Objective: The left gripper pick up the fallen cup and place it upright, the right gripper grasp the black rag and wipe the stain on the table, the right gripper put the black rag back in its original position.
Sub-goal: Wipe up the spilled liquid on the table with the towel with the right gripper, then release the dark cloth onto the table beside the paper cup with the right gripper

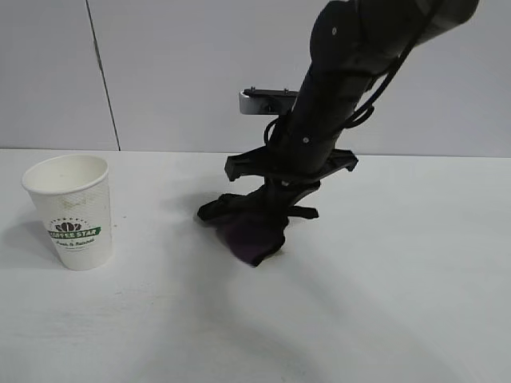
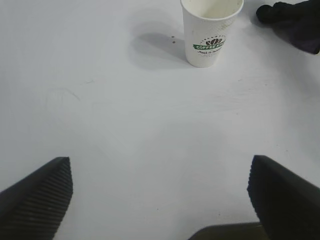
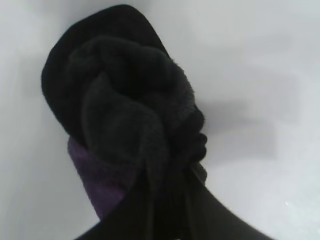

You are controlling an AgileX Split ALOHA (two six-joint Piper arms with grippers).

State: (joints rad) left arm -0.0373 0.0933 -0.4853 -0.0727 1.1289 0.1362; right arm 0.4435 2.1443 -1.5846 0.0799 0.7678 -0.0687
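The black rag (image 1: 251, 231) hangs bunched near the middle of the white table (image 1: 399, 303), its purple underside showing, pinched in the right gripper (image 1: 267, 214), whose jaws are clamped tight on the cloth; whether its lowest fold touches the surface is hard to tell. Well to its left the cup (image 1: 72, 211) stands upright with its logo facing out. The tabletop is smooth, matte and wide, with open room in front and to the right, and it meets a pale grey wall (image 1: 176, 72) behind. The left gripper (image 2: 160, 200), jaws spread wide, sits back from the cup with bare table between. The right arm's upper part is cut off at the frame's top edge.
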